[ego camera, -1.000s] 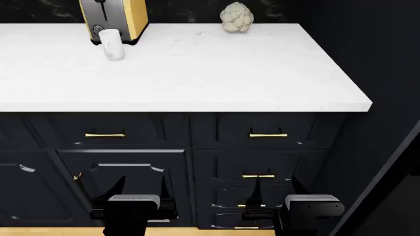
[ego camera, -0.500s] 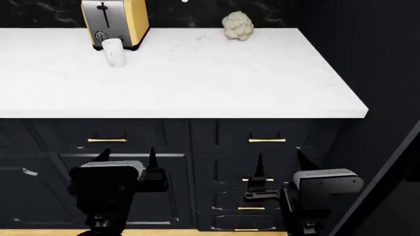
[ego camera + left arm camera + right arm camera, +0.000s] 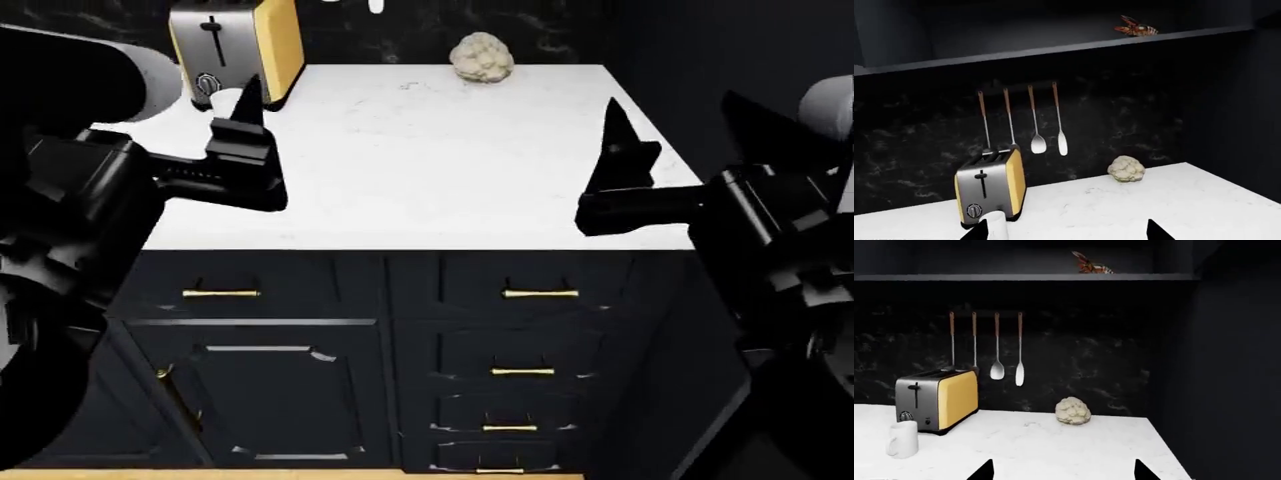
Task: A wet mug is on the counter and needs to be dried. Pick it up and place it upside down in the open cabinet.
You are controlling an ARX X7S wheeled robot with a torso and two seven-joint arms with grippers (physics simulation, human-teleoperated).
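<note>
The white mug [image 3: 902, 439] stands upright on the white marble counter [image 3: 441, 150], just in front of the toaster. In the left wrist view the mug [image 3: 995, 226] shows at the frame's edge, right beside one fingertip [image 3: 979, 233]. My left gripper [image 3: 1067, 235] is open and empty, above the counter's front left part. In the head view one of its fingers [image 3: 248, 115] hides most of the mug. My right gripper [image 3: 1064, 473] is open and empty, above the counter's front right, far from the mug. An open cabinet shelf [image 3: 1021, 277] runs above the backsplash.
A yellow and steel toaster [image 3: 234, 45] stands at the back left, and a cauliflower [image 3: 481, 57] at the back middle. Several utensils [image 3: 1021, 120] hang on the dark wall. A reddish lobster-like thing [image 3: 1137, 30] lies on the shelf. A dark wall bounds the counter's right side.
Both arms have risen from in front of the lower drawers to above the counter's front edge. The head view has hardly shifted and now looks past the arms.
</note>
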